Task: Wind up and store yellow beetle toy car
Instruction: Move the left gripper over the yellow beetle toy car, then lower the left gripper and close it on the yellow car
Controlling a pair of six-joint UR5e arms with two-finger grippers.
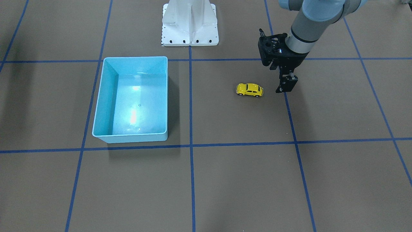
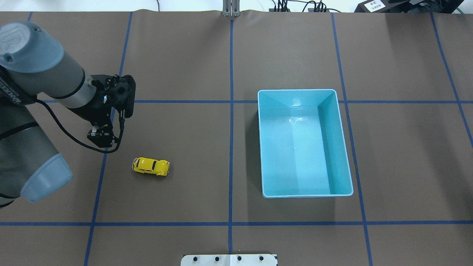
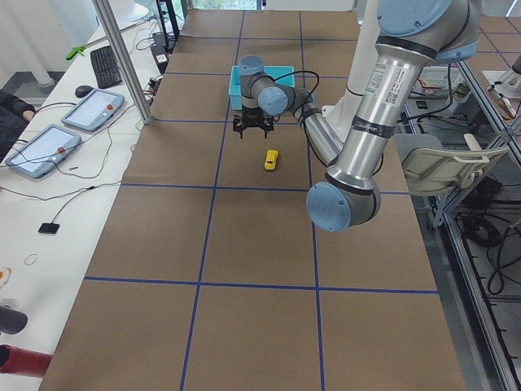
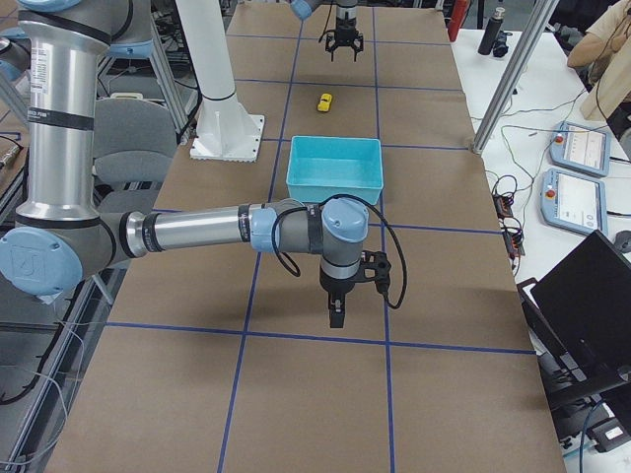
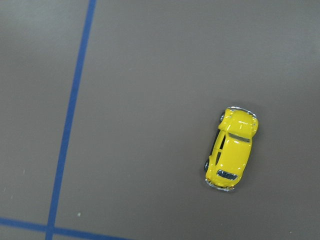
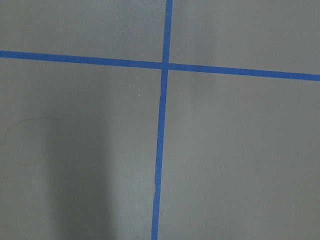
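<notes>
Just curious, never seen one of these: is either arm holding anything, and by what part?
Nothing is held. The yellow beetle toy car sits on the table, apart from the left gripper; the right gripper shows nothing in it.

Seen from overhead, the car (image 2: 151,166) stands on the desk (image 2: 184,55), in its left half. The bin (image 2: 295,90) sits at the car's 3 o'clock, well apart. The left claw (image 2: 99,138) hangs at the car's 10 o'clock, near but not touching. The right claw (image 4: 335,317) hangs beyond the bin, on the side away from the car.
</notes>
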